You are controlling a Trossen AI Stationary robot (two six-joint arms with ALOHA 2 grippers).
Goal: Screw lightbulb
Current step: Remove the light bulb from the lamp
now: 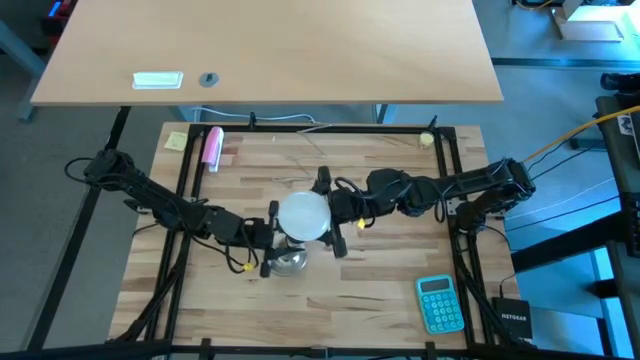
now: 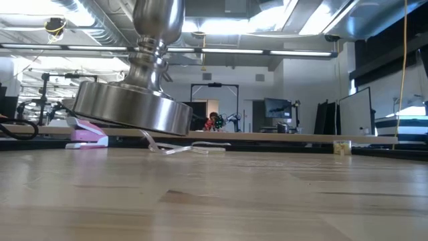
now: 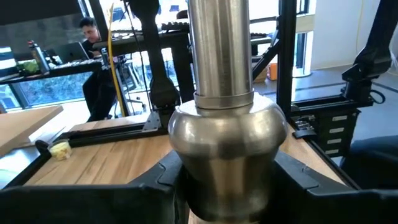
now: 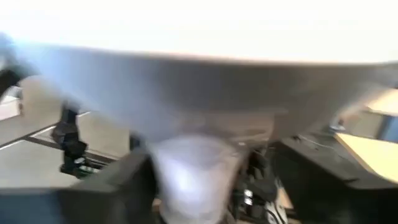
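Observation:
The silver flared lamp stand [image 1: 290, 262] is at mid-table, its round base [image 2: 134, 110] tilted and off the wood in the low view. The white frosted lightbulb [image 1: 303, 215] sits right over the stand's top; the globe hides where they meet. My left gripper [image 1: 272, 238] reaches in from the table's left and is shut on the stand. My right gripper [image 1: 332, 215] reaches in from the table's right and is opening around the lightbulb, which fills the right wrist view [image 4: 199, 74]. My left gripper pinches the lamp stand's stem at its rounded bulge [image 3: 227, 140] between its two fingers [image 3: 155, 183], one on each side. The fingers come level from the table's left, across the stem. The stand is lifted clear of the table and tilted. My right gripper has the lightbulb between its two fingers [image 4: 115, 183], at the narrow neck [image 4: 193, 171] below the globe. The fingers come about level from the table's right. The bulb stands globe up over the stand's top, clear of the table.
A blue calculator [image 1: 440, 303] lies near the front right. A pink object [image 1: 212, 148] and a yellow note [image 1: 176, 141] lie at the far left. A black box [image 1: 515, 320] sits beyond the right frame rail. Bare wood shows near the table's front.

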